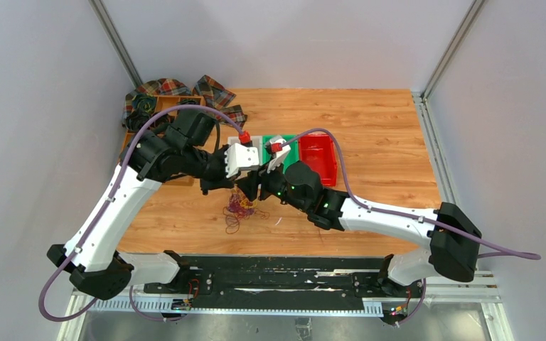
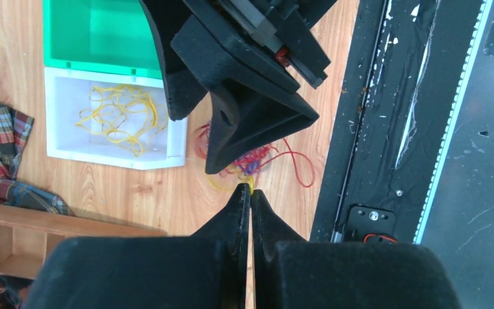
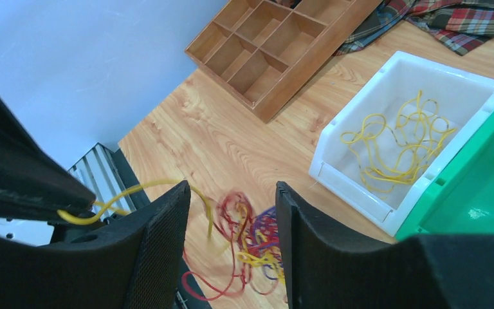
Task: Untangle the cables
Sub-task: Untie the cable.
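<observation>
Yellow strand (image 3: 135, 187), pinched between the closed left fingers (image 2: 231, 222), looks mid-pull out of the clump (image 3: 257, 235); next the parted right fingers (image 3: 161, 251) likely must pin the rest down.

Left tool (image 2: 249, 196) clamped tight, right tool (image 3: 231, 193) gaping, the two close together.

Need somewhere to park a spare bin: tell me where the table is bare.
Bare wood: the table's right side, from the red bin to the right edge, and the far strip behind it. Crowded: the middle, left gripper and right gripper over the cables, and the far-left corner with wooden tray and plaid cloth.
</observation>
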Motion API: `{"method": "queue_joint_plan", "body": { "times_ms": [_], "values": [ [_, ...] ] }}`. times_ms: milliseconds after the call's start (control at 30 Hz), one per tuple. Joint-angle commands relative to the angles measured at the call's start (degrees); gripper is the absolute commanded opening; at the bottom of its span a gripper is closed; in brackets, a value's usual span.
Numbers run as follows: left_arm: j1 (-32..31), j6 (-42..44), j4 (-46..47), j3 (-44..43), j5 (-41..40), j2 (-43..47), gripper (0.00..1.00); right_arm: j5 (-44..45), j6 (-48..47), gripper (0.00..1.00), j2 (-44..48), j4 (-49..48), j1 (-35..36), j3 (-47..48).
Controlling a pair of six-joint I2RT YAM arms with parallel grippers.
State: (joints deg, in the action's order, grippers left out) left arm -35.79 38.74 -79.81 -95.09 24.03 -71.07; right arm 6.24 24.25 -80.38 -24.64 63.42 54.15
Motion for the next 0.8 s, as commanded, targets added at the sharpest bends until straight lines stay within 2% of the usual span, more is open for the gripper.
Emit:
{"method": "queue_joint_plan", "body": {
  "times_ms": [0,300,500,767],
  "values": [
    [-0.86,-1.33,-1.37,-1.94,1.90,-0.08,0.01,3.84,0.85,0.52,-0.53,-3.77,0.83,1.70],
    [-1.12,-1.27,-1.25,-5.14,1.01,-1.72,0.01,2.24,1.50,0.51,-1.86,-4.48,1.65,2.40],
    [-1.13,1.07,-1.26,-8.50,-2.38,-2.35,0.00,1.99,3.08,0.51,-1.77,-4.13,1.93,0.53],
    [-1.12,3.91,-1.23,-16.77,-6.15,-4.17,0.00,1.99,4.67,0.52,-1.21,-3.75,2.03,-2.64]
  ]
}}
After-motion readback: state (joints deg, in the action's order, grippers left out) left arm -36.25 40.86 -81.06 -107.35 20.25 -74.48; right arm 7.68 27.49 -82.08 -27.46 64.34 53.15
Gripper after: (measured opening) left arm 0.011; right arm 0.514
